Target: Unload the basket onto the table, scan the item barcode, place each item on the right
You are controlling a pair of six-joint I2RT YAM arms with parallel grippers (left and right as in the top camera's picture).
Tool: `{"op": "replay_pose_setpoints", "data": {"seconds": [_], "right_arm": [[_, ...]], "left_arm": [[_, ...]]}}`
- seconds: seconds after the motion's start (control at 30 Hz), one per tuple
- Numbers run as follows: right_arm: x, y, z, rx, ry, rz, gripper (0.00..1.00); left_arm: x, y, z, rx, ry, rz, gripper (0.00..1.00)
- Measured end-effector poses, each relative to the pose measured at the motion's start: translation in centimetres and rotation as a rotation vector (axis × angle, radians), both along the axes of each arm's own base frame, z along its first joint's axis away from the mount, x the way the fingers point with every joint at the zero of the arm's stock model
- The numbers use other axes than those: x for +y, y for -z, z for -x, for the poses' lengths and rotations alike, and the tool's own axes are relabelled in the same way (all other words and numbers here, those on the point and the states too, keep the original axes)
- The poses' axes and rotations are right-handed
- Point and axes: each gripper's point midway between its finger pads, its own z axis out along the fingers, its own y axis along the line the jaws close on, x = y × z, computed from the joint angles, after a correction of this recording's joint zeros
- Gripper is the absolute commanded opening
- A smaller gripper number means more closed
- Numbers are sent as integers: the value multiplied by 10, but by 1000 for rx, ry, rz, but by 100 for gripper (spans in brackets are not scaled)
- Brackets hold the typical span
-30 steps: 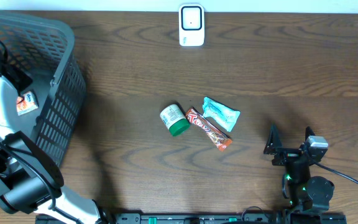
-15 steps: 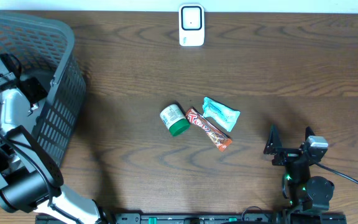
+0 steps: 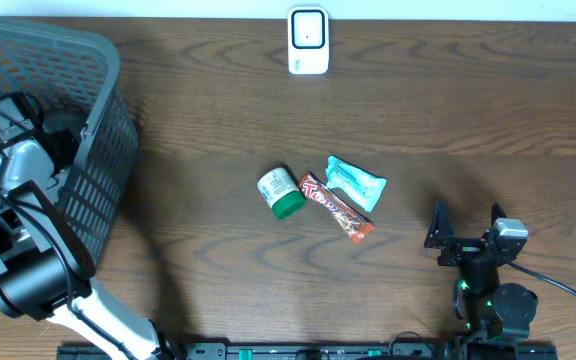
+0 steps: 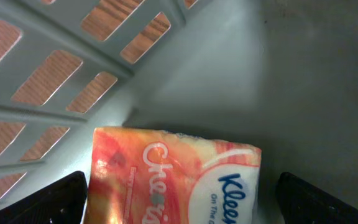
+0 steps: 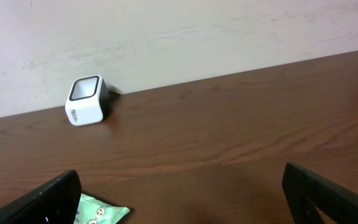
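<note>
Tissue pack (image 4: 173, 177) lies flat on the floor of the basket (image 3: 103, 150), at the worktop's (image 3: 448, 110) far-left corner. Long axis runs across the left wrist view, logo up; can't tell its heading relative to the worktop edges. Left tool (image 4: 185, 199) is wide open, straddling the pack. Right tool (image 3: 466, 225) is open, near the right corner. A second ago the pack showed overhead; now the arm hides it.

A tissue pack (image 4: 173, 177) lies in the basket (image 3: 103, 72) at left, the scanner (image 3: 308, 40) behind the jar (image 3: 281, 192), bar (image 3: 336, 208) and packet (image 3: 355, 181).

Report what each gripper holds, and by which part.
Nothing is held. The left gripper stands open over the orange-and-white tissue pack in the grey plastic basket; the right gripper is open.
</note>
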Motion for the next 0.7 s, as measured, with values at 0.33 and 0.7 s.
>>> {"op": "replay_pose_setpoints", "data": {"seconds": [0.33, 0.7], "right_arm": [[0, 0, 0, 0, 0, 0, 99], [0, 0, 0, 0, 0, 0, 99]], "left_arm": [[1, 5, -11, -15, 9, 14, 67], [-3, 5, -2, 14, -21, 42, 56]]}}
